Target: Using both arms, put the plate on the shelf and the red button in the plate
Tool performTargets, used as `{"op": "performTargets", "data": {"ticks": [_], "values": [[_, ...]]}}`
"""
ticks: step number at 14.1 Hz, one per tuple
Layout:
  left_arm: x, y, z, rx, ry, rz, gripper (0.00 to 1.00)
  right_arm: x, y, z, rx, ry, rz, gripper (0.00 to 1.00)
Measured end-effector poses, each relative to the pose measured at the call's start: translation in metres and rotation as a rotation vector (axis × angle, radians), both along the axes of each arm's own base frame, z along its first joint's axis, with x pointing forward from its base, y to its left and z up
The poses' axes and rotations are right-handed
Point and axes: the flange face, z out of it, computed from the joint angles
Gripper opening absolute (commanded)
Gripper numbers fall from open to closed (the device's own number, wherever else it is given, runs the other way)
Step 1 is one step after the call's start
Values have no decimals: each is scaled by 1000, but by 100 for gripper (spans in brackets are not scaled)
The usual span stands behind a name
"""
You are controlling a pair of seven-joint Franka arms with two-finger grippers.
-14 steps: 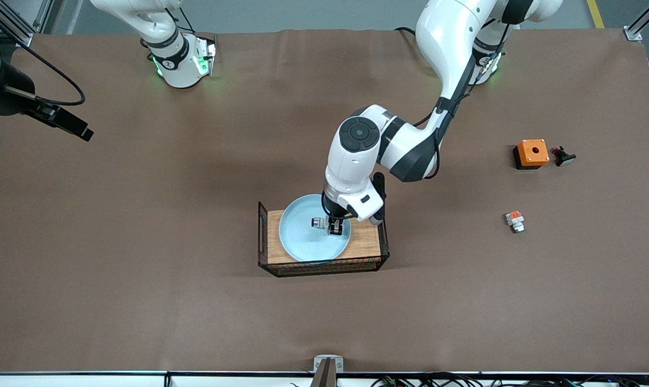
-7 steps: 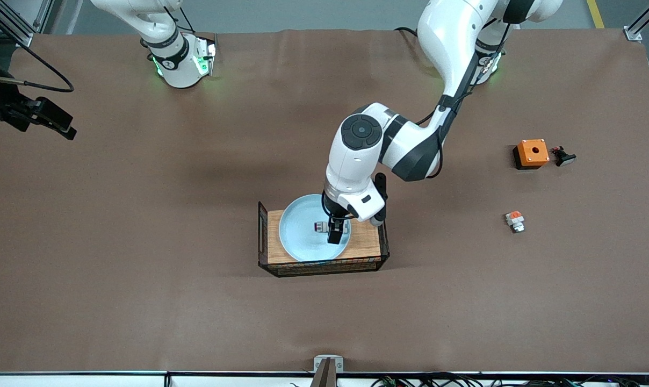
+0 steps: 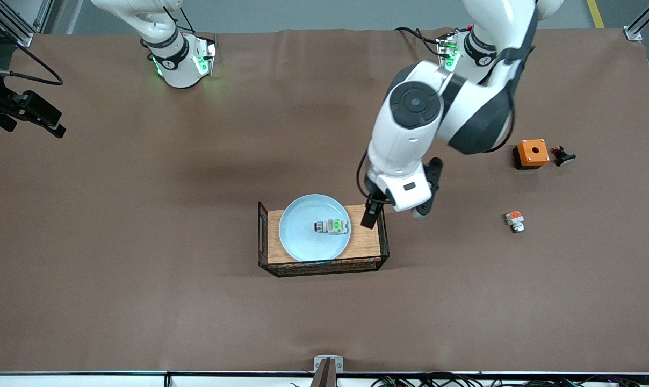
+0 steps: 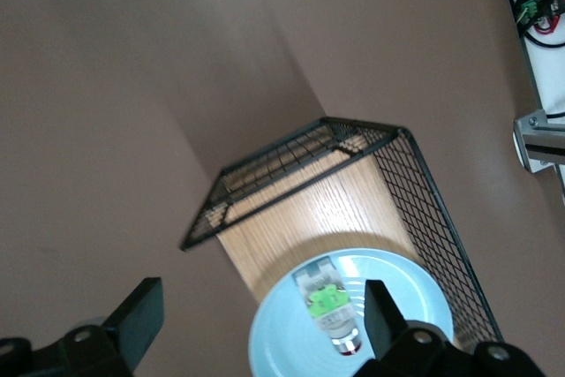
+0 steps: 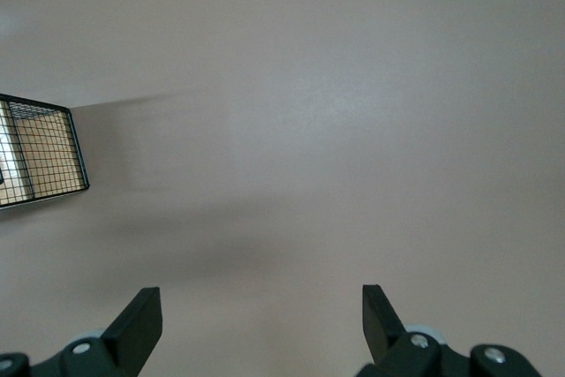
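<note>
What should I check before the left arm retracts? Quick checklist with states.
1. Red button lying in plate: ok.
2. Plate seated on wooden tray: ok.
3. Left gripper open, holding nothing, raised over the tray's end toward the left arm's side: ok.
4. Right gripper open, waiting over bare table at the right arm's end: ok.
5. Orange box and white part with orange-red block apart from the left arm: ok.

left gripper (image 3: pixel 372 214) — up off the red button (image 3: pixel 332 226), fingers spread, now over the tray's (image 3: pixel 368 242) left-arm end | red button — let go, lying alone on the plate (image 3: pixel 303 242) | right gripper (image 3: pixel 48 122) drawn closer to the table edge
</note>
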Motion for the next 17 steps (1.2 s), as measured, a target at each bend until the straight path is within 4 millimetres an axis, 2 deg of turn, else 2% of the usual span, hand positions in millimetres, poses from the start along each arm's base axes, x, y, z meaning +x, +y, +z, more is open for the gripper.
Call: {"op": "performTargets", "data": {"ticks": [3,7,10,13,15,17], "values": [[17,65,42,-5,1,-109,100,0,1,0,0,0,4,100],[35,180,78,28,40,-418,100,0,3,0,-1,0,9,100],[42,264,86,30,82,-671,100,0,4,0,-1,0,10,100],[45,335,91,19,83,-922,100,0,4,0,-1,-1,11,100],[42,365,99,17,71,-997,100,0,4,0,-1,-1,11,100],[34,371,105,26,75,-1050,100,0,4,0,-1,-1,11,100]]}}
